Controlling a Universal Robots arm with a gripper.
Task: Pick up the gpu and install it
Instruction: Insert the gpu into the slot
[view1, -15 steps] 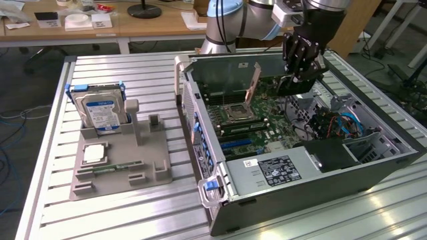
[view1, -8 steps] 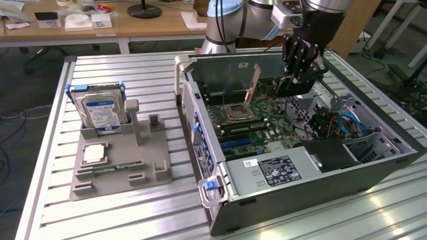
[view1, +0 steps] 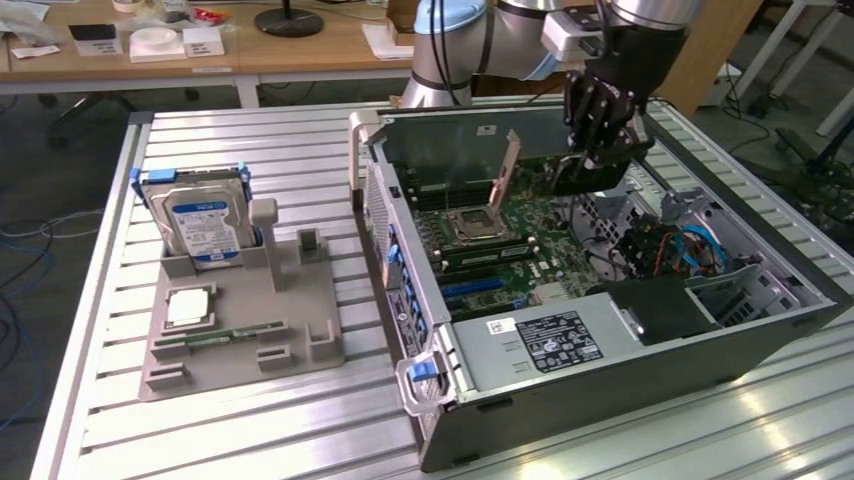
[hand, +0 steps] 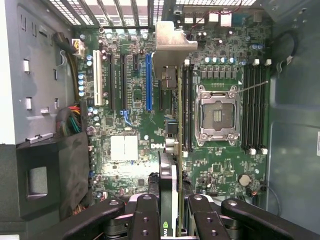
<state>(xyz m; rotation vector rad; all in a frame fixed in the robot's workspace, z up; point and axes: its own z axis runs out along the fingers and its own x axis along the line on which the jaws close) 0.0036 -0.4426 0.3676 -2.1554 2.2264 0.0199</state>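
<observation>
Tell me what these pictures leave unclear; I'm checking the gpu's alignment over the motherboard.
- Exterior view: the gripper covers much of the gpu; its lower edge blends into the dark inside of the case.
- Wrist view: the gpu, seen edge-on, hides the strip of motherboard under it.
- Exterior view: hard drive label text too small.
</observation>
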